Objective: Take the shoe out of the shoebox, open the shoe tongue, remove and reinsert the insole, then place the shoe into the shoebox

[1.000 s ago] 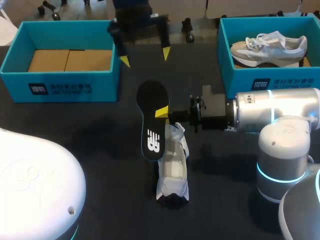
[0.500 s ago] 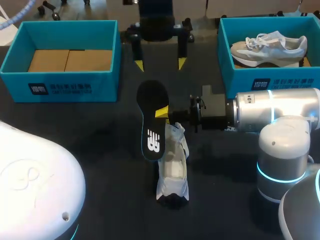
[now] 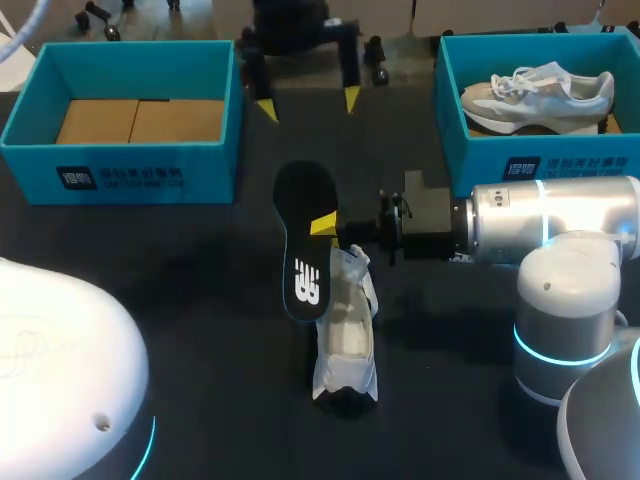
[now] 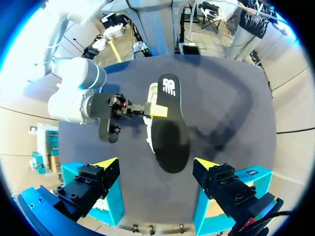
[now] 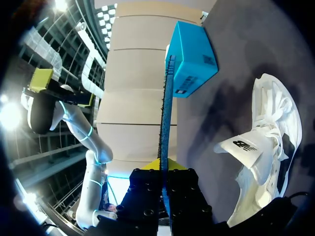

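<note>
Pinching the flat black foam insole (image 3: 303, 200) by one edge, the right tool (image 3: 322, 226) may let it pivot and miss the mouth of the white mesh sneaker (image 3: 346, 340), while the left tool (image 3: 308, 103) hangs wide open at the far side.

From the head view, the level insole (image 3: 305, 235) hides the part of the shoe (image 3: 345, 340) behind its near end. It also hides one finger of our right gripper (image 3: 320, 226), so we see a single yellow tip against it. Beyond the insole, our left gripper (image 3: 308, 103) is cut off above its fingers. In the right wrist view we see the insole only edge-on, its faces hidden.
</note>
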### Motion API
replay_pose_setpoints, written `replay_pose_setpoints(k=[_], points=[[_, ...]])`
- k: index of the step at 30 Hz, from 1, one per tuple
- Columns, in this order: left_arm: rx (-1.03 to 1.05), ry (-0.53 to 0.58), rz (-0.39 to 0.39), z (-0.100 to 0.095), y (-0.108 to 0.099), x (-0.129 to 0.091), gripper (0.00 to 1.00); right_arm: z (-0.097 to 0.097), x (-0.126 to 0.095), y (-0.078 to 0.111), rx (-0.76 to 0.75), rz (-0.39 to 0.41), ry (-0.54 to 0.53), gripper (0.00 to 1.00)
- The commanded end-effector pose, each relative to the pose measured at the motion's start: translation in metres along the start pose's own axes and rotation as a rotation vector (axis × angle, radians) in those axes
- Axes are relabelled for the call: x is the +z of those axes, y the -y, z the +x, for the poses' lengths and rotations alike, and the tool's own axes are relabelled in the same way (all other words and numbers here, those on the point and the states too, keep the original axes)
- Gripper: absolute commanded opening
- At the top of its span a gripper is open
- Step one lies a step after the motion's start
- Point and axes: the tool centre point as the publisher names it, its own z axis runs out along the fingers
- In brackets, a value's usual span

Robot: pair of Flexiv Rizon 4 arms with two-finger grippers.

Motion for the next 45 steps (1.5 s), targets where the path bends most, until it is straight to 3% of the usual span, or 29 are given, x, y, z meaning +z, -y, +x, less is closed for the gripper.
replay_pose_setpoints(k=[1,14,27,42,45], points=[[0.039,0.367,-0.044,0.036,0.015,0.006,1.0,0.0,0.002,0.001,0.0,-0.004,0.002,0.0],[0.074,0.689,-0.091,0.082,0.016,0.004,1.0,0.0,0.002,0.001,0.0,-0.004,0.002,0.0],[0.048,0.914,-0.084,0.105,0.012,0.016,1.0,0.0,0.002,0.001,0.0,-0.004,0.002,0.0],[0.054,0.927,-0.099,0.108,0.011,0.013,1.0,0.0,0.002,0.001,0.0,-0.004,0.002,0.0],[0.068,0.988,-0.065,0.107,0.016,0.025,1.0,0.0,0.002,0.001,0.0,-0.004,0.002,0.0]])
